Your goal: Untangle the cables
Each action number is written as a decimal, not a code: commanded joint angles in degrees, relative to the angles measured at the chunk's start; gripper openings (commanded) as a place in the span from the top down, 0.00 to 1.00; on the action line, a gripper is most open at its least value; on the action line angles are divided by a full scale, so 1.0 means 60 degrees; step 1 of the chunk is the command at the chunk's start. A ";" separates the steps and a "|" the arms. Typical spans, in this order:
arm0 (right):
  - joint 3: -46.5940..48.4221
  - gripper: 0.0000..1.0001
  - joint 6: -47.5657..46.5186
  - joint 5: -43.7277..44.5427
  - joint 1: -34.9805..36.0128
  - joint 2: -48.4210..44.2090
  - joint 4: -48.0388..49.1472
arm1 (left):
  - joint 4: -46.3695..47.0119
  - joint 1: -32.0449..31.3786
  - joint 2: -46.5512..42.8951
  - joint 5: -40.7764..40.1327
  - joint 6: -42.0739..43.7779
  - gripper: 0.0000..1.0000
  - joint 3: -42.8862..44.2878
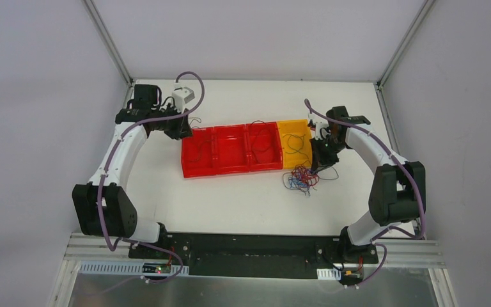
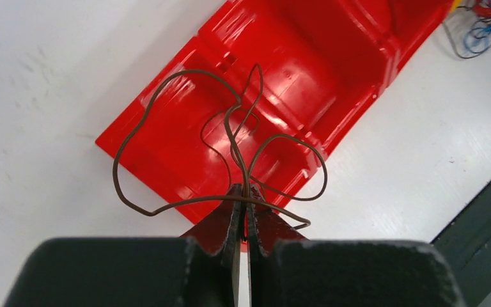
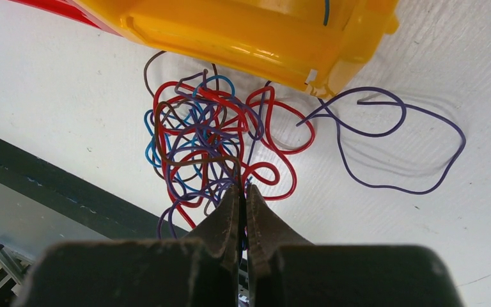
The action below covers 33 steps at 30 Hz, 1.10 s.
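The cables (image 1: 300, 178) lie in a red, blue, brown and purple tangle (image 3: 198, 147) on the white table, just in front of the yellow bin (image 1: 292, 123). My right gripper (image 3: 243, 187) is shut at the tangle's right edge, with strands pinched between its tips. It shows beside the yellow bin (image 3: 230, 38) from above (image 1: 323, 160). One purple cable (image 3: 390, 147) trails loose to the right. My left gripper (image 2: 245, 190) is shut on a single brown cable (image 2: 235, 150), whose loops hang over the leftmost red bin (image 2: 185, 185). That gripper is at the row's left end (image 1: 180, 128).
Three red bins (image 1: 198, 174) and the yellow one form a row across the table's middle. A dark cable lies in the third red bin (image 1: 262, 144), and thin cables lie in the yellow bin. A black rail (image 1: 256, 246) runs along the near edge.
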 commanded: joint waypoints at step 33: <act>-0.0271 1.00 0.2339 -0.3474 0.3069 -0.0614 0.2938 | 0.3631 -0.3347 -0.2521 0.2358 -0.5059 0.02 -0.3981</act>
